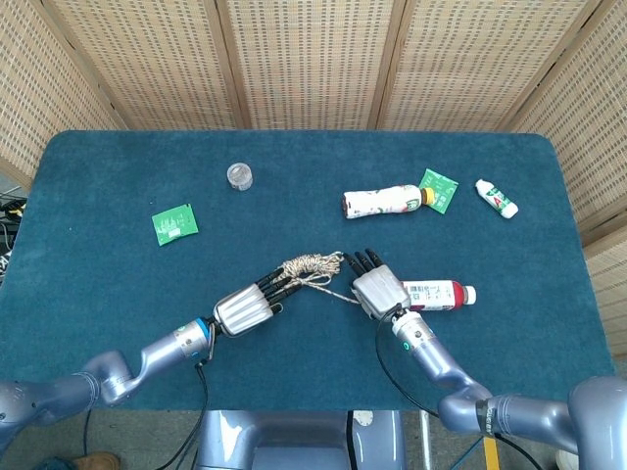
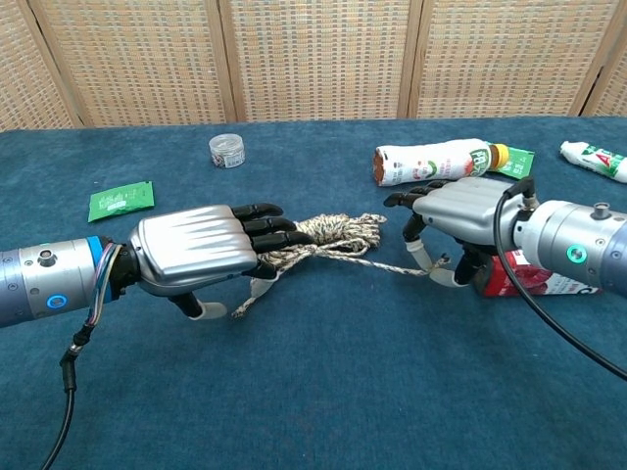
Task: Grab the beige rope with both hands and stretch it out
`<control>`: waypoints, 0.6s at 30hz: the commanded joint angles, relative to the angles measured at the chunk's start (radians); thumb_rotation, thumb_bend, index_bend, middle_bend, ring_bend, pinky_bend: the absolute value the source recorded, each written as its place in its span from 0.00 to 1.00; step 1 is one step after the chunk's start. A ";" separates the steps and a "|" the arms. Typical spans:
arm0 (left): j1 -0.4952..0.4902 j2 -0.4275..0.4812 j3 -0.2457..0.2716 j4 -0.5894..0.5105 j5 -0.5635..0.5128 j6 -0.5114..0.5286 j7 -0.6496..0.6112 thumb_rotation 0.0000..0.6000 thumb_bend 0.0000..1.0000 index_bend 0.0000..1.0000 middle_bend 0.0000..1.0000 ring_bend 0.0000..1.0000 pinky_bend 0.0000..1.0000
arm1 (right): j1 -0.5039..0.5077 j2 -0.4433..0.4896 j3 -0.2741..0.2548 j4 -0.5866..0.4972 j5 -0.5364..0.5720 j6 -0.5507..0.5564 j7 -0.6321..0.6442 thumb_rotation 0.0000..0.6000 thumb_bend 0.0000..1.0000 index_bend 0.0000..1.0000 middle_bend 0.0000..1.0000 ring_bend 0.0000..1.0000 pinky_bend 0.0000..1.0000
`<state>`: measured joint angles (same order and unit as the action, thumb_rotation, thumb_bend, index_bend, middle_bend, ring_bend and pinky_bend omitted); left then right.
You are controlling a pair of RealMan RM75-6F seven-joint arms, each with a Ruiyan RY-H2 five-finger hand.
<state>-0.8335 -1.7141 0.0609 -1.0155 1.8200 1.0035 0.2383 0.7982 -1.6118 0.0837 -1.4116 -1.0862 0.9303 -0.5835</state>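
Beige rope [image 1: 312, 265] lies in a loose bundle on the blue table [image 1: 118, 294], a little below its middle, between the two robot hands. From the rope, the left hand [image 1: 245, 308] is at about 8 o'clock in the head view; its dark fingers [image 2: 265, 227] lie over the left end of the bundle, palm down, and the chest view shows a loose strand coming out under them, but I cannot tell if the fingers really close on the rope or only rest on it. The right hand [image 1: 376, 289] is at about 4 o'clock from the bundle, and one thin strand runs from the bundle to its thumb side [image 2: 423, 266]; whether this strand is pinched is also not clear. Just to the right of the right hand lies a red bottle [image 1: 439, 293]. Further away, at 1 o'clock, is a white bottle [image 1: 384, 202] beside a green packet [image 1: 439, 189], and at 10 o'clock a small clear jar [image 1: 239, 176]
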 commanded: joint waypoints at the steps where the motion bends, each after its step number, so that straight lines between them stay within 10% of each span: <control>1: 0.002 0.000 0.005 0.006 -0.006 0.001 -0.003 1.00 0.28 0.46 0.00 0.00 0.00 | 0.000 -0.003 0.001 0.005 0.000 -0.002 0.002 1.00 0.48 0.68 0.00 0.00 0.00; 18: -0.019 -0.037 0.021 0.029 -0.017 -0.005 0.008 1.00 0.32 0.50 0.00 0.00 0.00 | -0.003 -0.006 0.005 0.008 -0.007 -0.007 0.005 1.00 0.48 0.68 0.00 0.00 0.00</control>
<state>-0.8514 -1.7500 0.0822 -0.9856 1.8041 0.9989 0.2456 0.7948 -1.6177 0.0884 -1.4042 -1.0932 0.9230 -0.5787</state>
